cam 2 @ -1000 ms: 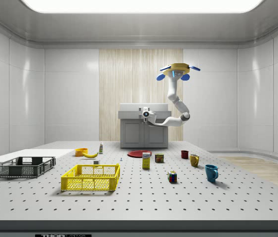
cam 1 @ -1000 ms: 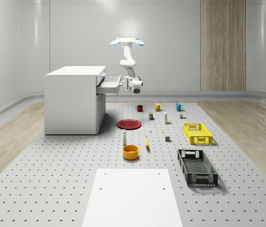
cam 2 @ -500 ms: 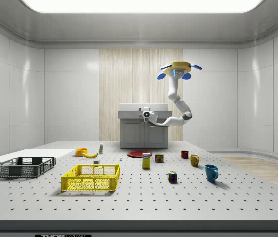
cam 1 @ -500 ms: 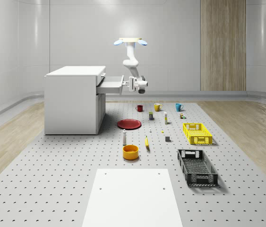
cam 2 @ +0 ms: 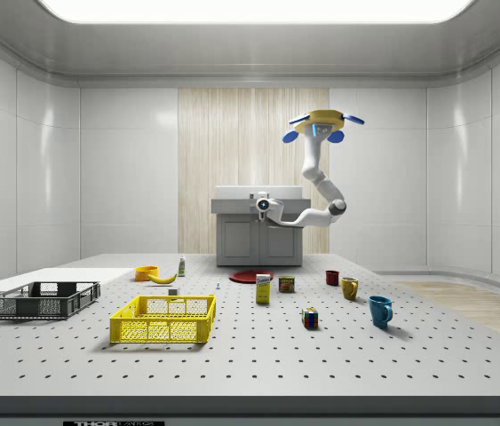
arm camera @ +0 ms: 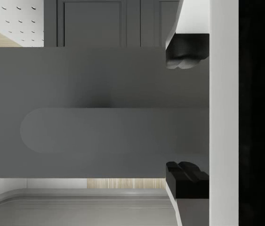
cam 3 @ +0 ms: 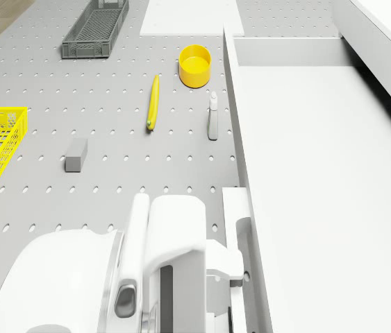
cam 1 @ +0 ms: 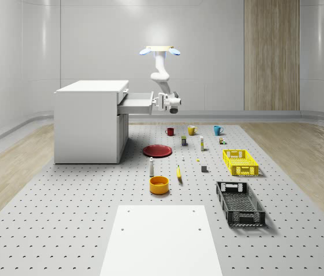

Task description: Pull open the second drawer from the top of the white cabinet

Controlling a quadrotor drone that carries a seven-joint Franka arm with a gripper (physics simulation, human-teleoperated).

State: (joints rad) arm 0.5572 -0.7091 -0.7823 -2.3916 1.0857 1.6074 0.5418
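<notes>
White, rigid drawer (cam 1: 135, 102) (likely smooth-sliding) is best held at its handle (arm camera: 118, 130), which the end effector's open fingers straddle; drone (cam 1: 159, 50) hovers beside cabinet (cam 1: 90, 121).

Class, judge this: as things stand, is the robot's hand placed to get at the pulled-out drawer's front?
Probably yes: the hand is already at the drawer front, its fingers straddling the edge, nothing between.

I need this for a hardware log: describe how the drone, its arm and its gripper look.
The yellow-topped drone body with blue rotor guards carries a glossy white, rounded, segmented arm. Its wrist ends in a white gripper with a dark round lens facing the side camera and two black padded fingertips. No cables or markings are visible.
</notes>
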